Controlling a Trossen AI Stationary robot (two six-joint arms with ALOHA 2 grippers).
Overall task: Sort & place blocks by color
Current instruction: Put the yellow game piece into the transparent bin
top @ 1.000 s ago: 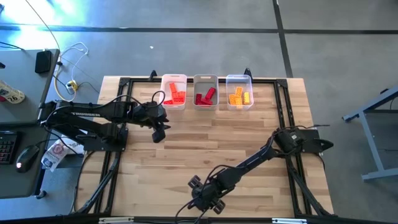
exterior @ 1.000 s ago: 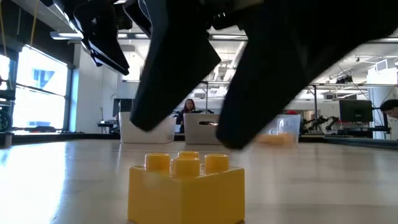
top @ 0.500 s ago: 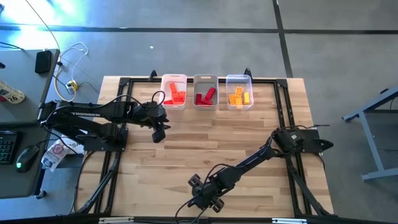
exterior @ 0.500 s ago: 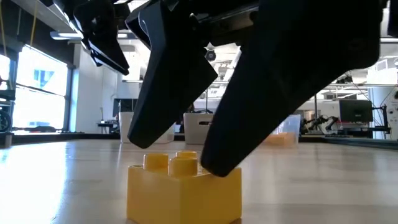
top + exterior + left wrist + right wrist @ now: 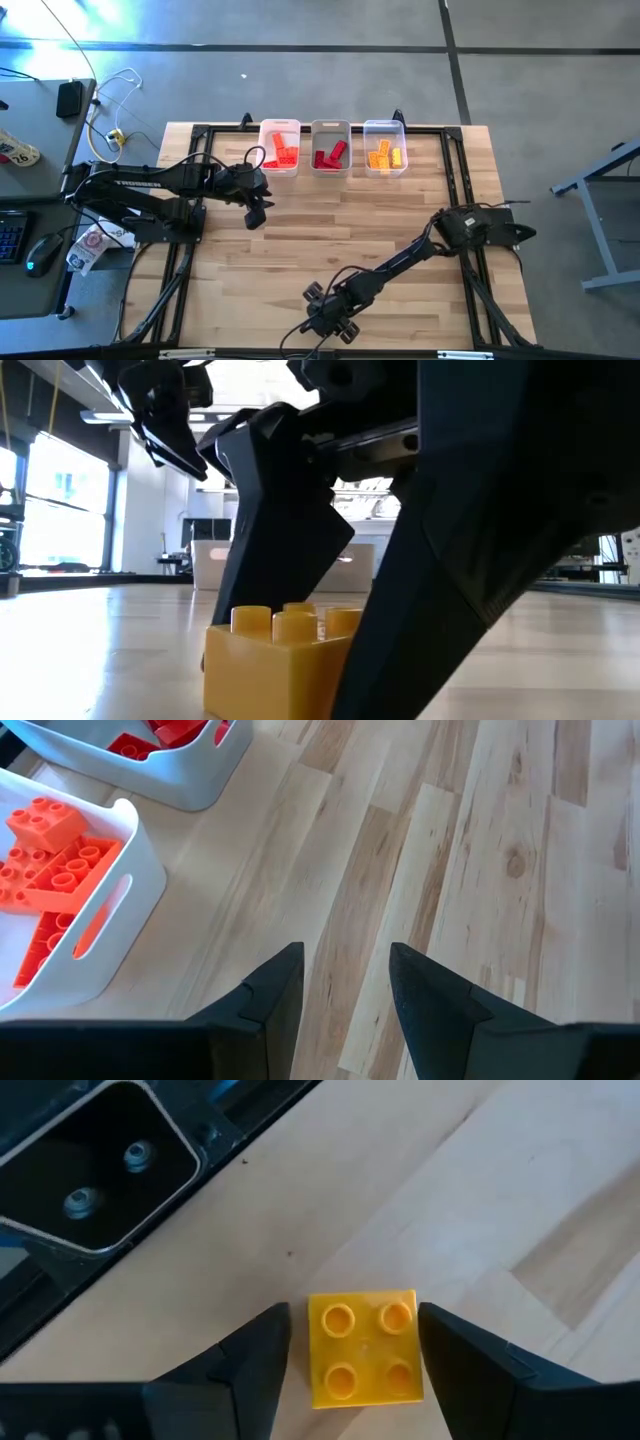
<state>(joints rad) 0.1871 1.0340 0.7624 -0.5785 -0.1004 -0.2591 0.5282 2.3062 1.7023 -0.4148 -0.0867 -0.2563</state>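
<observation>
Straddling the yellow block [image 5: 364,1349] at the tabletop's [image 5: 300,230] near edge, your right gripper [image 5: 352,1355] stands apart, so pinch its flat, stiff, light, probably slick sides squarely.

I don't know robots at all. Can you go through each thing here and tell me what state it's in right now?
Yellow block: flat on the table, studs up, not lifted.
Right gripper: open, fingers either side of the yellow block.
Left gripper: open, holding nothing, near the bins.
Left bin: holds orange-red blocks.
Middle bin: holds red blocks.
Right bin: holds orange-yellow blocks.
</observation>
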